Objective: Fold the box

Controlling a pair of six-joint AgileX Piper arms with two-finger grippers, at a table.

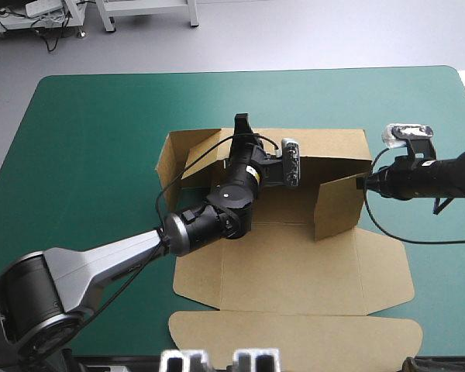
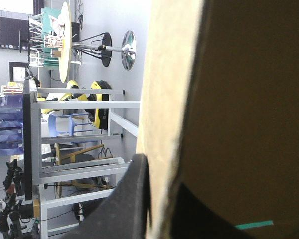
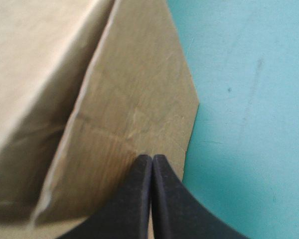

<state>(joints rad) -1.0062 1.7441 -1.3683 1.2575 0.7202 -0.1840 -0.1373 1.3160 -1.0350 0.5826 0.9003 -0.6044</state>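
Box (image 1: 291,267): cut sheet of brown board, mid-table on the teal-green table cover (image 1: 93,155), partly set up; far wall (image 1: 325,143) raised; right side wall (image 1: 337,205) up and leaning inward; left side flap (image 1: 170,159) also up; rounded lid flap (image 1: 294,341) flat toward the near edge. High view: the left gripper (image 1: 241,124), two broad black fin-shaped fingers, reaches across the floor panel to the top edge of the far wall, left of its middle; the right gripper (image 1: 362,183) touches the outer face of the right side wall.

Left wrist view: one black finger (image 2: 134,199) lies against the pale face of the wall, seen edge-on; a dark curve on the wall's other side reads as the second finger; judged: wall pinched between nearly closed fingers.

Right wrist view: fingers (image 3: 139,199) meet in one pointed arch, nothing between them; the tip presses on a creased flap of the box, bare cover just beside it.

Handling, as judgement: light; stiff across panels; bends readily only at the scored creases; thin edges likely to crush or tear under a hard pinch; smooth faces may let a pushing tip slip. Best hold: a wall's top edge near a crease. Best push: square-on, close to the fold line. So light a sheet may slide on the cover, so one arm should steady it.
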